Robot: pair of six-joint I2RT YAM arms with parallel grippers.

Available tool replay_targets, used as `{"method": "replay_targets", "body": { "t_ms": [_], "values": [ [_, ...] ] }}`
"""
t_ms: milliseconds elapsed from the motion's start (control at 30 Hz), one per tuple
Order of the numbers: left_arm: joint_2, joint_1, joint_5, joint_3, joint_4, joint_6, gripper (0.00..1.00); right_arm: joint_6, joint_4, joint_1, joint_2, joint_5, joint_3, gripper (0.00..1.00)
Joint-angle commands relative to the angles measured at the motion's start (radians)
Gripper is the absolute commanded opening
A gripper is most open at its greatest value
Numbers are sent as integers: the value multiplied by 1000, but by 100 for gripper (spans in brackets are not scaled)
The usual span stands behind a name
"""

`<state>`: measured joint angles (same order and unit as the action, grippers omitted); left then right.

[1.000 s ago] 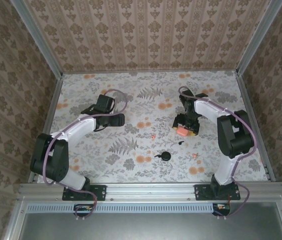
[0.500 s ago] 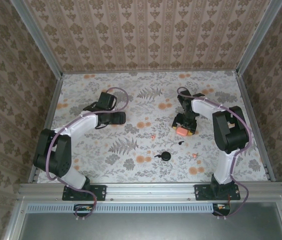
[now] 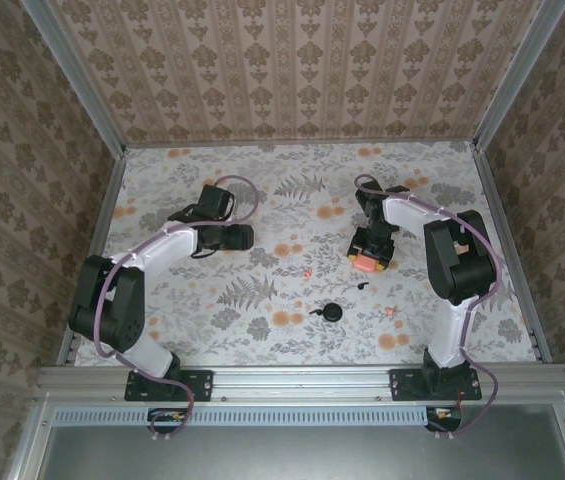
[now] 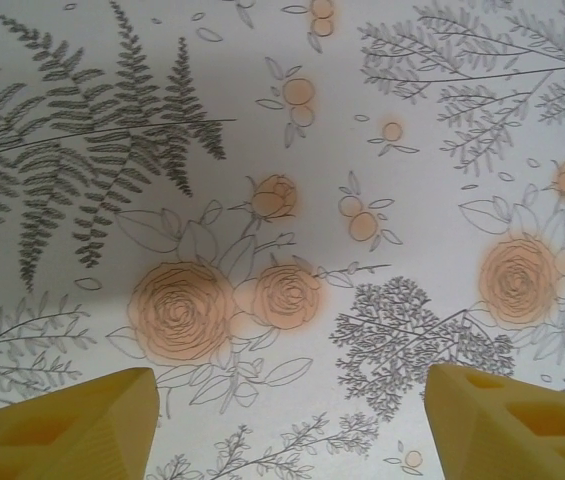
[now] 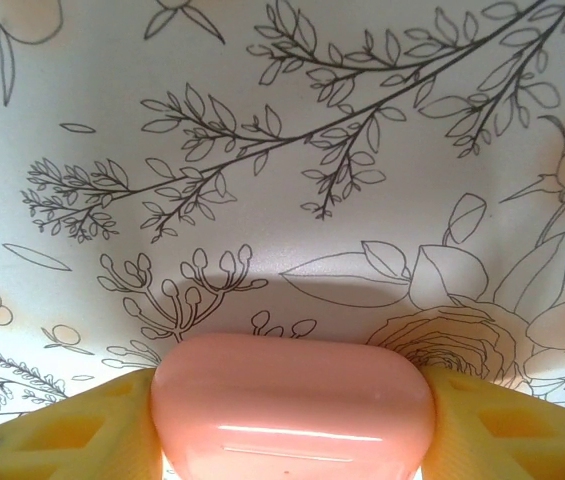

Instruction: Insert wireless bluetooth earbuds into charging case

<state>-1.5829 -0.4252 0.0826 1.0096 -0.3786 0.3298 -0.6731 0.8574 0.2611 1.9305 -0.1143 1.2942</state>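
My left end effector (image 4: 290, 425) hangs over the left half of the floral table (image 3: 182, 310), its yellow fingers (image 4: 72, 420) spread well apart with nothing but printed roses and fern leaves between them, so it is open and empty. My right end effector (image 5: 292, 425) is down on the right half of the table, at the salmon-pink charging case (image 3: 364, 262). In the right wrist view the case sits squarely between my yellow fingers (image 5: 502, 420), each one touching a rounded end of it with no gap that I can see, so that end effector is about half closed and clamped on the case. The case lid faces the camera and looks closed. The earbuds lie loose on the table, nearer than the case. One salmon-pink earbud (image 3: 307, 272) is left of the case, toward the middle of the table. The other salmon-pink earbud (image 3: 394, 313) is nearer still and slightly to the right. A tiny black piece (image 3: 362, 286) lies just near of the case. A round black item (image 3: 333, 312) sits near the middle of the table with another small black bit (image 3: 314, 314) just to its left; they are too small for me to tell what they are.
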Motion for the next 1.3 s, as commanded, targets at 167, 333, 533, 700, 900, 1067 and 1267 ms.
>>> {"method": "replay_targets", "body": {
  "t_ms": [167,333,533,700,900,1067,1267],
  "values": [
    [118,-62,206,-131,371,-97,67,-13,-204,21,-248,-74,-102,55],
    [170,-123,266,-266,710,-134,64,-74,-500,40,-400,-191,-208,54],
    [166,-206,276,-444,1169,-226,61,-144,-772,66,-466,-327,-293,52],
    [127,-238,336,-442,1259,-240,57,-211,-980,101,-483,-402,-350,51],
    [69,-271,373,-408,1351,-213,57,-256,-1142,127,-497,-425,-405,51],
    [35,-285,335,-410,1438,-170,55,-272,-1190,139,-509,-449,-433,51],
    [11,-289,336,-396,1493,-128,55,-281,-1242,152,-531,-464,-469,52]
  ]
}}
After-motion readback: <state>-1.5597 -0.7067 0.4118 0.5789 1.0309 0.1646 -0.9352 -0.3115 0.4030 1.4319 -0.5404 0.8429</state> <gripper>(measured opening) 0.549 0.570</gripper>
